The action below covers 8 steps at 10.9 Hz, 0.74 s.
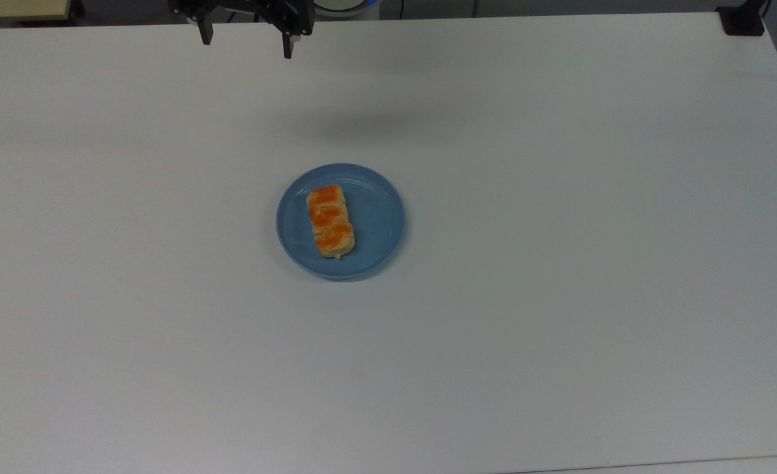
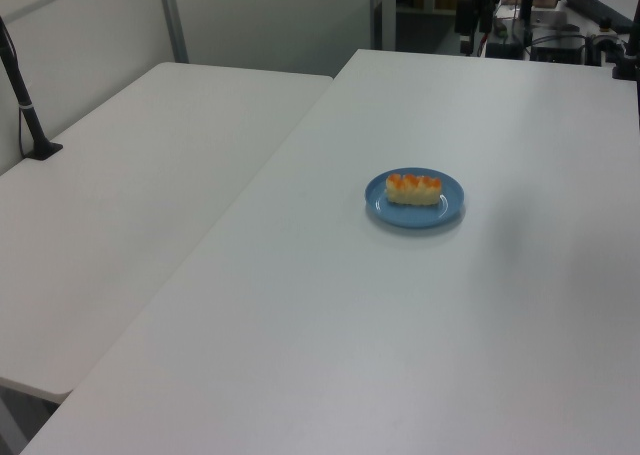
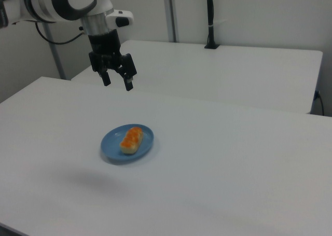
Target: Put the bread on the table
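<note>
The bread (image 1: 330, 220), a small tan loaf with orange patches, lies on a round blue plate (image 1: 378, 217) in the middle of the white table (image 1: 559, 296). It also appears in the left view as the bread (image 2: 414, 188) on the plate (image 2: 450, 207), and in the right view as the bread (image 3: 132, 139) on the plate (image 3: 111, 145). My gripper (image 1: 247, 45) hangs open high above the table's far edge in the top view. In the right view the gripper (image 3: 118, 83) is well above and behind the plate, nothing between its black fingers.
A second white table (image 2: 130, 195) stands beside this one, at the left view's left, with a black post (image 2: 25, 100) clamped on it. Cables and equipment (image 2: 560, 35) sit past the table's far end in the left view.
</note>
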{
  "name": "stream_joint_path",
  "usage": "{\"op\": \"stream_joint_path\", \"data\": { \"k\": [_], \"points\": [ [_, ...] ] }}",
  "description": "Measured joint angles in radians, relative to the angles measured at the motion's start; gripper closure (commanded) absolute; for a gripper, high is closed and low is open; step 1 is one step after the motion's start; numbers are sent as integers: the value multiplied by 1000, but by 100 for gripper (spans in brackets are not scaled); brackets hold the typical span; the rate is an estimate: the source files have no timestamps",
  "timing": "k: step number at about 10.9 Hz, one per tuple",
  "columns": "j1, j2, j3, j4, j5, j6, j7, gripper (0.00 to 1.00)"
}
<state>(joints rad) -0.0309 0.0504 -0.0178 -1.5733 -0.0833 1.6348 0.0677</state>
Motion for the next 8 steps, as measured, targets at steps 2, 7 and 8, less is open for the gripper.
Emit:
{"op": "stream_joint_path", "data": {
  "k": [2, 7, 8],
  "points": [
    [0, 1, 1, -2, 21, 0, -16, 0],
    [0, 7, 9, -7, 35, 0, -28, 0],
    [0, 7, 9, -8, 35, 0, -28, 0]
  ]
}}
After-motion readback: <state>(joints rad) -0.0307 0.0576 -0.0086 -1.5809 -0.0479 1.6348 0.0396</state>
